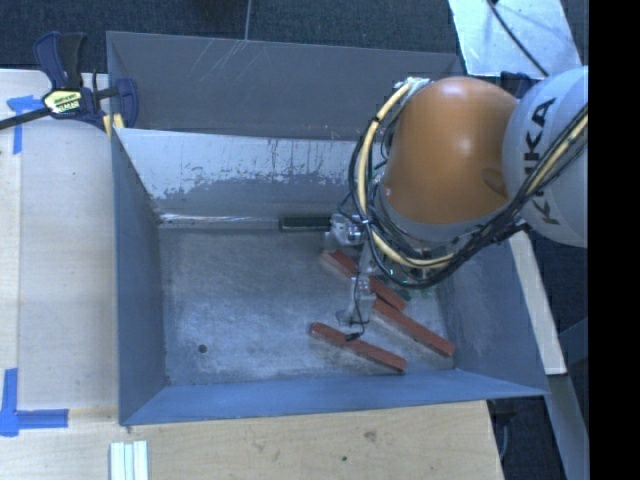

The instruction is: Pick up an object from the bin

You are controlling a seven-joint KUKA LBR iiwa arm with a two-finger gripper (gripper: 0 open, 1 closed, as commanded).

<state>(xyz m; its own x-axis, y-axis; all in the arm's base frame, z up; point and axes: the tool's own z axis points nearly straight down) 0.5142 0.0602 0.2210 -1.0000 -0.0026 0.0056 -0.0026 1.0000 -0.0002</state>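
Hovering claw [352,323] over red-brown sticks [358,349], close to bin's front wall [300,400].

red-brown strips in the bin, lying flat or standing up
Lying flat. The red-brown strips rest lengthwise on the floor of the bin, near its front right, below the gripper.
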